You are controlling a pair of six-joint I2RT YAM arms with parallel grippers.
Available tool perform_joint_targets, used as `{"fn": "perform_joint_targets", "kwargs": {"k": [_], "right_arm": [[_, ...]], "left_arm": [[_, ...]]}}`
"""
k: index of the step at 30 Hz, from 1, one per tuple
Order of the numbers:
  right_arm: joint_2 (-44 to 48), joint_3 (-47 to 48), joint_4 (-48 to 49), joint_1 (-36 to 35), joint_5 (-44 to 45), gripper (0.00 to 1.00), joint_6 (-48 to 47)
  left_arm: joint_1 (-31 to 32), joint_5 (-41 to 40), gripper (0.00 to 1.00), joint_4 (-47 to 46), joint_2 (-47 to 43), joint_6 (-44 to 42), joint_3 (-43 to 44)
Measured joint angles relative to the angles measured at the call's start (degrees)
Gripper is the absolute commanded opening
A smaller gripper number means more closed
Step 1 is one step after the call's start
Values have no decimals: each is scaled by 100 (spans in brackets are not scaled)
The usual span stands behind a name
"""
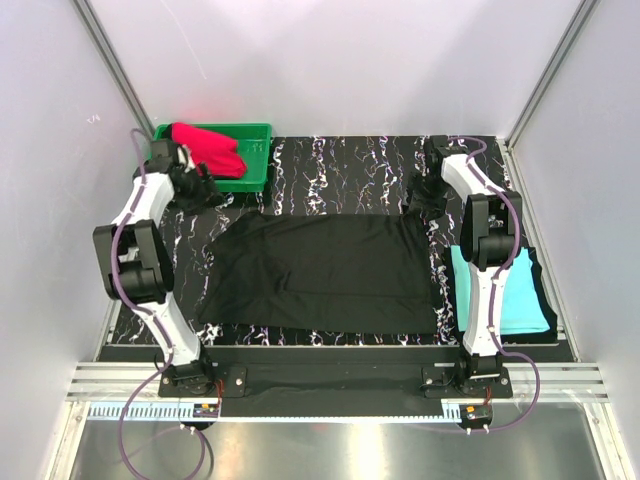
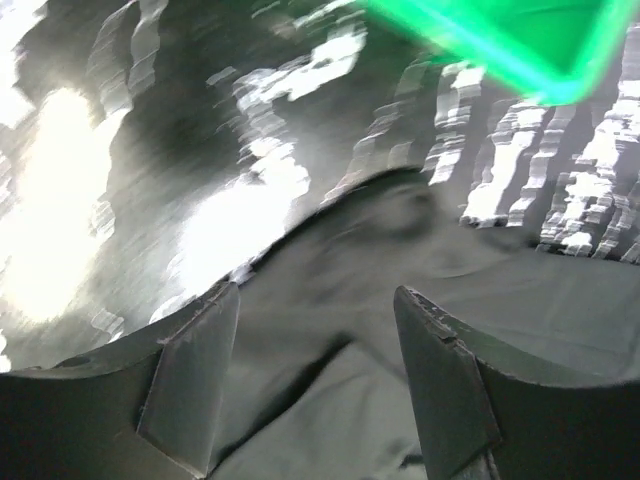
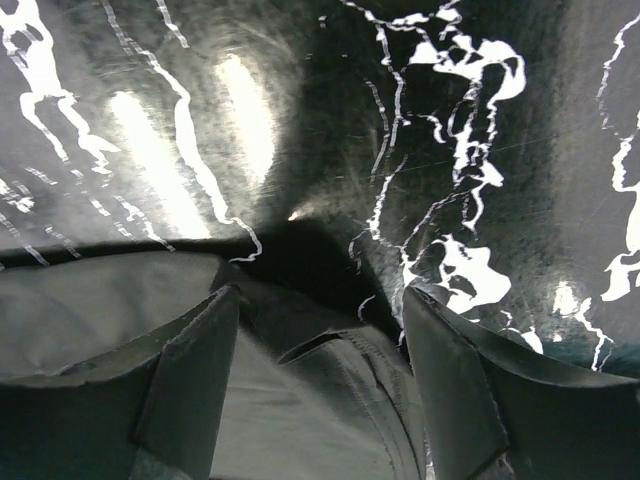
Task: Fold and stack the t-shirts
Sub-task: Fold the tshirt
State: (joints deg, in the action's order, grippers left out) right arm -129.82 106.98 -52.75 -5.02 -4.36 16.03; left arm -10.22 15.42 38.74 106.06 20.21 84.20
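Observation:
The black t-shirt (image 1: 320, 270) lies spread flat in the middle of the marbled table. My left gripper (image 1: 215, 197) is open over its far left corner; the cloth (image 2: 330, 320) shows between the fingers (image 2: 195, 370). My right gripper (image 1: 418, 208) is open over its far right corner, where a hemmed edge (image 3: 350, 370) lies between the fingers (image 3: 450, 390). The turquoise t-shirt (image 1: 520, 295) lies folded at the right edge, partly behind the right arm. The red t-shirt (image 1: 210, 148) lies bunched in the green tray (image 1: 255, 160).
The green tray stands at the far left corner and its corner shows in the left wrist view (image 2: 530, 50). White walls close in the table on three sides. A metal rail (image 1: 330, 380) runs along the near edge by the arm bases.

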Motion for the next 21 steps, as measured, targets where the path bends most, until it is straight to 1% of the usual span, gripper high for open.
{"fn": "perform_joint_targets", "kwargs": {"k": [5, 7, 8, 10, 15, 21], "right_arm": [[0, 63, -68, 4, -131, 75, 52], [0, 63, -105, 4, -140, 75, 72], [2, 63, -120, 4, -160, 75, 81], [15, 59, -125, 9, -240, 75, 114], [201, -33, -136, 11, -348, 75, 177], [457, -181, -155, 11, -372, 75, 175]], "left_arm": [[632, 140, 66, -380, 444, -160, 339], [898, 133, 66, -428, 671, -177, 354], [1010, 125, 69, -424, 780, -177, 354], [1156, 37, 70, -420, 951, -160, 352], [1325, -483, 67, -483, 1078, -68, 247], [1364, -863, 65, -688, 1078, -7, 81]]}}
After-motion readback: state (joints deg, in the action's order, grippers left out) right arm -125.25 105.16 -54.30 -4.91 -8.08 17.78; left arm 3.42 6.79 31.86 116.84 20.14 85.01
